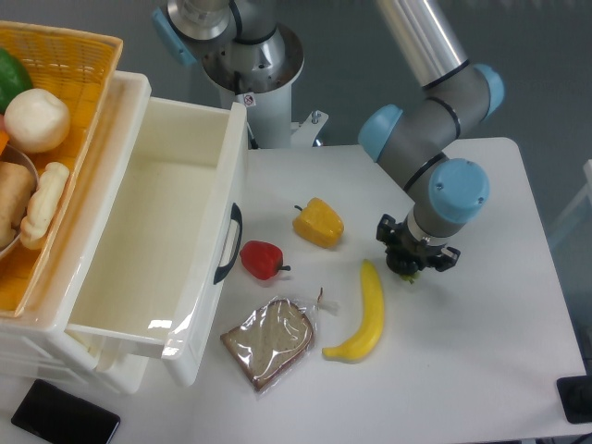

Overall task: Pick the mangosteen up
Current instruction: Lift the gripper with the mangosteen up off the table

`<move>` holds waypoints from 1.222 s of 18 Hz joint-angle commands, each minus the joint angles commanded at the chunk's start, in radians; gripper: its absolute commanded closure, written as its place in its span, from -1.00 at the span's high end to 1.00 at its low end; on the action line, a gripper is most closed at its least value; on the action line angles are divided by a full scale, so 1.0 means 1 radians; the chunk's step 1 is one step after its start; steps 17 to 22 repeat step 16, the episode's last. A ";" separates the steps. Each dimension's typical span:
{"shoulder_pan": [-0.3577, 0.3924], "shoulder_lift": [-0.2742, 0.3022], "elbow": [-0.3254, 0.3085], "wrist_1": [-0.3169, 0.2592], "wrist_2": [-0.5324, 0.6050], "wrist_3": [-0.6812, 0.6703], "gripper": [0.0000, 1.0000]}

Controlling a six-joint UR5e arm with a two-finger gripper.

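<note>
The mangosteen (410,274) is almost wholly hidden under the wrist: only a dark round bit with a yellow-green edge shows just right of the banana's top. My gripper (413,264) points straight down over it, its black fingers close on either side of the fruit, shut on it. The blue-capped wrist above covers most of the fingers. I cannot tell whether the fruit rests on the table or hangs just above it.
A banana (366,314) lies just left of the gripper. Further left sit a yellow pepper (319,222), a red pepper (262,259) and bagged bread (270,340). An open white drawer (148,240) and a food basket (55,55) fill the left side. A phone (65,416) lies at the front left.
</note>
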 joint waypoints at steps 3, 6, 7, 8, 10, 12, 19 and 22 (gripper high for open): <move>-0.003 -0.009 0.066 -0.006 0.003 0.043 -0.40; -0.003 -0.011 0.101 -0.005 -0.002 0.055 -0.65; -0.003 -0.011 0.112 -0.006 -0.002 0.077 -0.65; -0.002 -0.012 0.127 -0.008 -0.002 0.092 -0.65; -0.003 -0.024 0.166 -0.011 -0.003 0.129 -0.65; -0.003 -0.032 0.207 -0.049 -0.008 0.150 -0.64; -0.009 -0.032 0.244 -0.100 -0.003 0.174 -0.64; -0.009 -0.032 0.244 -0.100 -0.003 0.174 -0.64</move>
